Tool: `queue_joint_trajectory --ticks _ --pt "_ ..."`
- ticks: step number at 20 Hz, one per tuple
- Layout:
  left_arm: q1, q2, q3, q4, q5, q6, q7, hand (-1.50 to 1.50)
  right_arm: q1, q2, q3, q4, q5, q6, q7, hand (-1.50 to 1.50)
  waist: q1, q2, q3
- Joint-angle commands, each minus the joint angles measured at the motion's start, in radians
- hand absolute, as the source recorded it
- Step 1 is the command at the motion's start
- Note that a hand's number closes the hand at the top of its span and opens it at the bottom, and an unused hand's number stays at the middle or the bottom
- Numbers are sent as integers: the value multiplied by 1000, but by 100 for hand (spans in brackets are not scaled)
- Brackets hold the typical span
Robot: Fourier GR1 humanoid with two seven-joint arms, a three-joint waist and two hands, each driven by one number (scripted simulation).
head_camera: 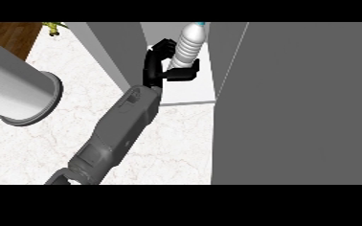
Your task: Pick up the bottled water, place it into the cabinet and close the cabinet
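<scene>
The one hand [161,66] in view reaches in from the lower left on a grey forearm; which arm it belongs to I cannot tell. Its fingers and thumb are curled round the lower body of the bottled water [189,43], which is tilted to the right with its blue cap at the far end.

The bottle sits over the white shelf floor of the cabinet [191,88], between the grey left wall and the large grey door [290,100] on the right, so it appears to be inside already.

Risks from here, as I judge them: opening the hand while the bottle is tilted could topple it, and pulling back could drag it off the near edge onto the desk [78,100]. The door looks close beside it and could catch the arm when swung.

Nothing else shows in the cabinet.
</scene>
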Motion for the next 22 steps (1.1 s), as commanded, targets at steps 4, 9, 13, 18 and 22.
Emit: queue_joint_trajectory --ticks 4,9,13,18,22 --pt "-105 -3 -57 204 -128 231 -2 150 36 -8 -30 -59 -110 35 -3 -150 -6 -1 2" --pt "-184 9 -17 318 -123 225 9 -150 14 -8 -32 -42 -98 51 -5 -150 -19 13 0" --pt "-206 28 12 329 -114 235 -36 -150 42 -15 -24 -75 -85 72 -13 -150 -29 16 -2" --pt "-192 -1 112 183 -31 159 -213 -150 9 -4 -20 -53 -80 70 -12 -150 1 15 -4" --pt "-181 -2 166 116 29 -14 -301 150 10 2 -32 -31 -77 73 -29 -150 -5 10 -3"
